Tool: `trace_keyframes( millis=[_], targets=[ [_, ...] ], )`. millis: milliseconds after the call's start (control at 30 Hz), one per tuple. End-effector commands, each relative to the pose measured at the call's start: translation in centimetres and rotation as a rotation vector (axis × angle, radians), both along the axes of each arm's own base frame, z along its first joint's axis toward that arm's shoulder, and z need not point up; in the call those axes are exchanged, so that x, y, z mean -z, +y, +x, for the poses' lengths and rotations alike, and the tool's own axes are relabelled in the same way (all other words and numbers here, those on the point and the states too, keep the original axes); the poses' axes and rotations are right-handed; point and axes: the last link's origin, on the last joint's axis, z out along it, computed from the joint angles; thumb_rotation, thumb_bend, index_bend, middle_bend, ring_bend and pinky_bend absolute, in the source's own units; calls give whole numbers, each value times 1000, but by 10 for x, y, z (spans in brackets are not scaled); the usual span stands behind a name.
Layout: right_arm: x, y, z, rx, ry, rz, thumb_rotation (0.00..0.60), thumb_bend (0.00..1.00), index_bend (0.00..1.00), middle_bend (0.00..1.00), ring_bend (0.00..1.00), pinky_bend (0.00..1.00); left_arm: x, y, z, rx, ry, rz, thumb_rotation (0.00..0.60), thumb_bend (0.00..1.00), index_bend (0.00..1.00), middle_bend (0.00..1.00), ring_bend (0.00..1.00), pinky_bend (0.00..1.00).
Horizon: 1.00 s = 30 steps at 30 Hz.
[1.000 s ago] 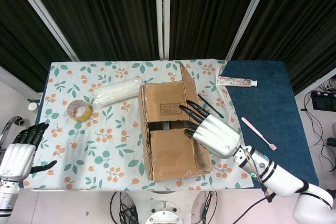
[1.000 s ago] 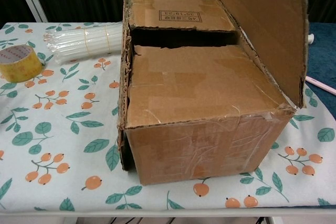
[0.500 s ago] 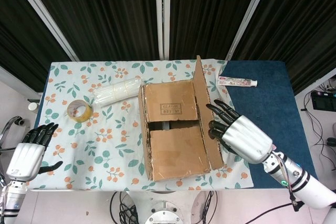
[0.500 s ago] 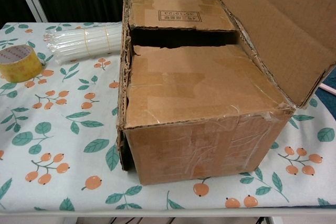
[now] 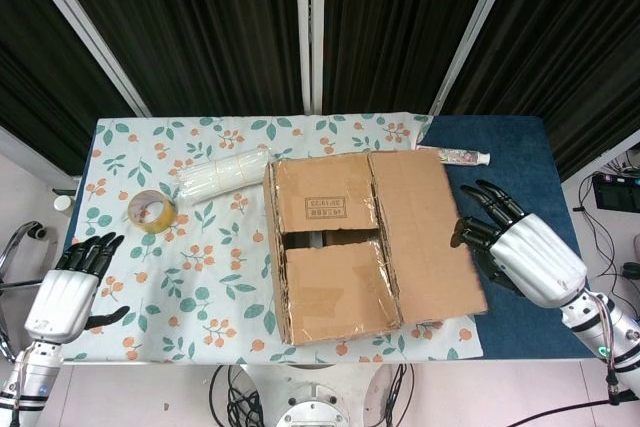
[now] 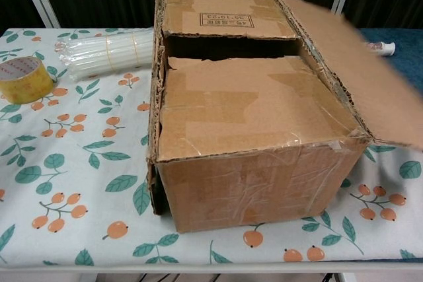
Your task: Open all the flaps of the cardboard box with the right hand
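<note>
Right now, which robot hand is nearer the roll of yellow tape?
Left. The left robot hand hovers off the table's near-left corner, below the roll of yellow tape. The right robot hand is far across, beyond the cardboard box.

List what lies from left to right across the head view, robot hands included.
Left robot hand → tape roll → bundle of white tubes → cardboard box → its opened right flap → right robot hand.

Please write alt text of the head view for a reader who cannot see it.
A cardboard box sits on a floral tablecloth, its right flap folded outward while two inner flaps remain closed. The right hand hovers open beside that flap; the left hand waits at the table's near left corner.
</note>
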Motion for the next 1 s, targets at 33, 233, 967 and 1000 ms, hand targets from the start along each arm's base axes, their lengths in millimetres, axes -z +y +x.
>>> trace_keyframes(
  millis=[33, 233, 967, 1000],
  targets=[
    [5, -2, 8, -37, 1, -24, 600, 638, 208, 208, 0, 0, -1, -1, -1, 3, -7, 9, 511, 0, 63, 87, 101, 170],
    [42, -7, 37, -95, 22, -30, 600, 493, 0, 4, 0, 0, -3, -4, -6, -1, -22, 19, 511, 0, 64, 87, 101, 170],
    [193, -52, 103, -73, 71, -79, 600, 149, 0, 0, 0, 0, -21, -15, -31, -1, -70, 76, 514, 0, 63, 87, 101, 170],
    [196, -55, 102, -63, 77, -84, 600, 150, 0, 0, 0, 0, -22, -15, -32, -3, -72, 78, 514, 0, 63, 87, 101, 170]
  ],
)
